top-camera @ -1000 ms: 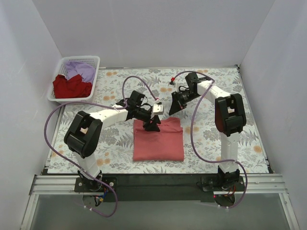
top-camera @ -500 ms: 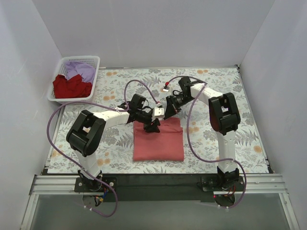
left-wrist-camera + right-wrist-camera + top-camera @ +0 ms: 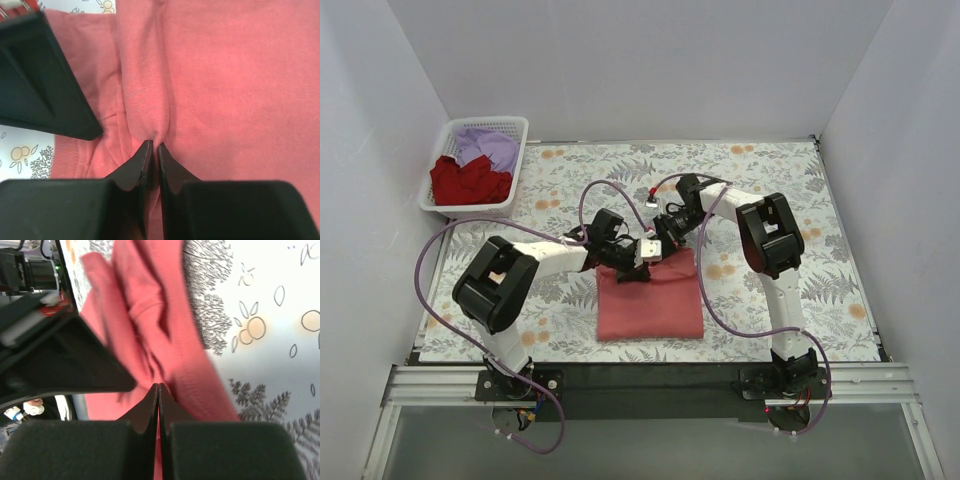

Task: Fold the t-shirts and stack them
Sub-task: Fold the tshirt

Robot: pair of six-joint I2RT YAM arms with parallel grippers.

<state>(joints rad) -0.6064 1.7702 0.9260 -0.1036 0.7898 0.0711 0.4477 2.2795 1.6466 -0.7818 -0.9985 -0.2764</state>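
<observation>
Where the two arms meet over the middle of the worktop, the coral-red t-shirt (image 3: 650, 300) lies folded into a rough rectangle on the grey-and-orange floral cloth (image 3: 770, 200); near edge flat, far edge rucked up under both tools.

Left tool (image 3: 154, 146): fingers drawn almost together, clamped on a narrow raised ridge of the coral fabric that runs away from the tips; seen from above it sits near the middle of the tee's far edge.

Right tool (image 3: 158, 386): fingers pressed together with no gap showing, a bunched fold of the same tee caught at the tips; fabric there is blurred; from above it sits at the far edge (image 3: 657, 247), just beside the left tool, the two nearly touching.

White lattice basket (image 3: 440, 205) at the far-left corner, well apart from the arms; darker red t-shirt (image 3: 468, 182) crumpled in its near part, lavender t-shirt (image 3: 490, 145) behind it, both unfolded.
</observation>
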